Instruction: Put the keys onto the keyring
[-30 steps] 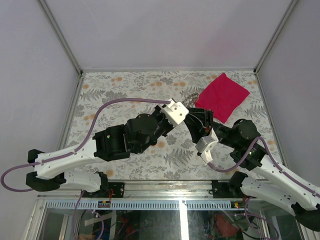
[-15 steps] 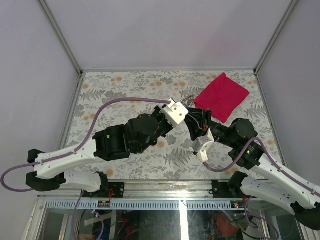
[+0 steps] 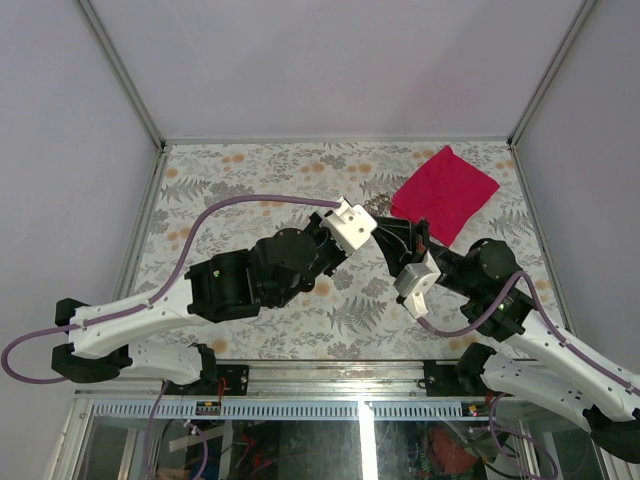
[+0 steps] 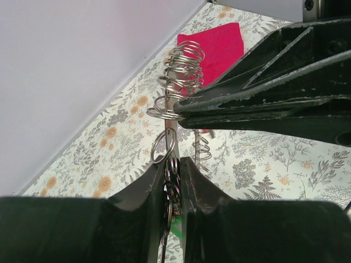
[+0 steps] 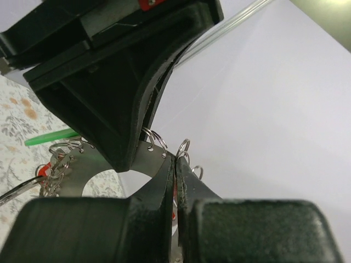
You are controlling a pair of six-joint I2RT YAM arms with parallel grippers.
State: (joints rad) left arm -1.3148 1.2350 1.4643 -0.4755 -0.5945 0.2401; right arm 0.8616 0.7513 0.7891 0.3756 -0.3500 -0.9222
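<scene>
L gripper [image 4: 171, 174] fingers are clamping a dark bunch of rings [image 4: 171, 189], one loose ring [image 4: 163, 146] sticking up above them. R gripper [image 5: 174, 167] fingers are pressing fully together at the edge of a ring-lined metal strip [image 5: 143, 160], w/ a red key head [image 5: 41, 170] showing beside it. Both are hovering above the floral table [image 3: 240, 190], near a red cloth [image 3: 445, 193].

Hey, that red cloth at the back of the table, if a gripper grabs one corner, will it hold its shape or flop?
The red cloth probably flops: it lies thin and flat against the table. It looks light for its size, so a push would likely bunch or slide it. Rolling or tipping seems unlikely, since it has no height.
</scene>
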